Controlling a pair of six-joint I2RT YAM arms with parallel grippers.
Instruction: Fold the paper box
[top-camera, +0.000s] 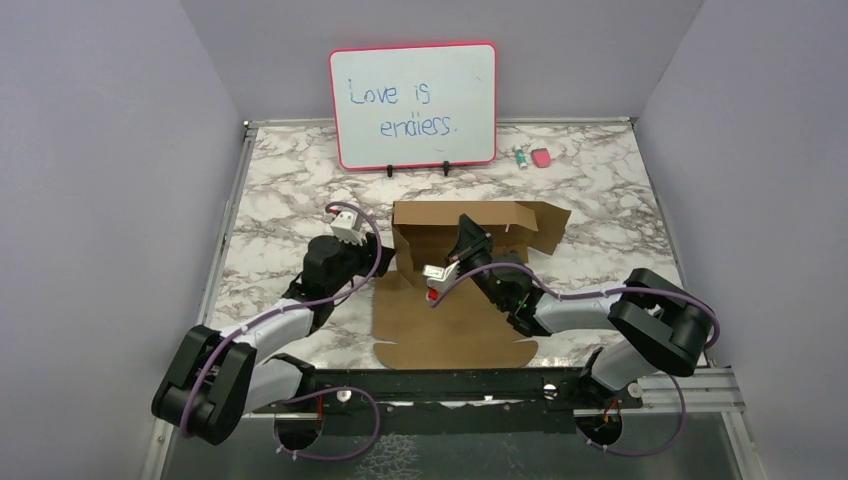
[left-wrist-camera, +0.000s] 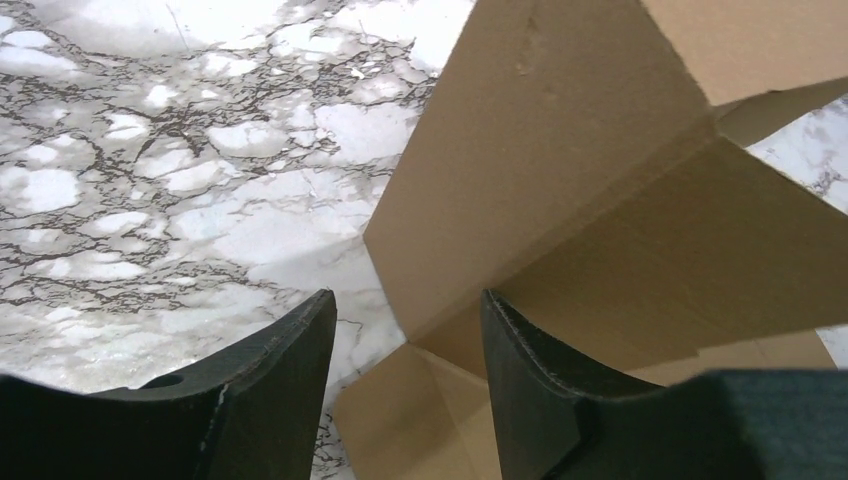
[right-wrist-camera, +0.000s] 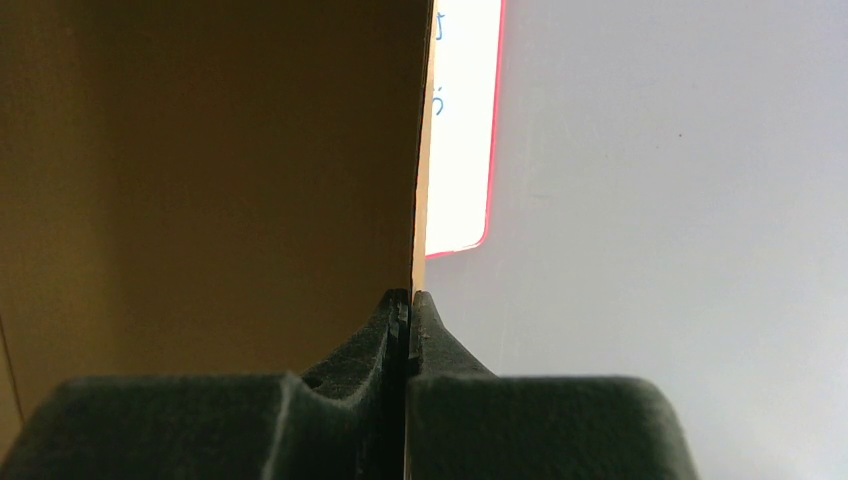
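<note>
I see the paper box mid-counter: near panel flat, far walls raised in front of the whiteboard. My right hand is pinched closed on the edge of a raised wall. My left hand is spread wide, holding nothing, at the box's left corner. I cannot tell whether it makes contact.

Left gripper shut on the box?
No, the left gripper is open: its jaws stand wide apart and are not clamped on the paper box.
</note>
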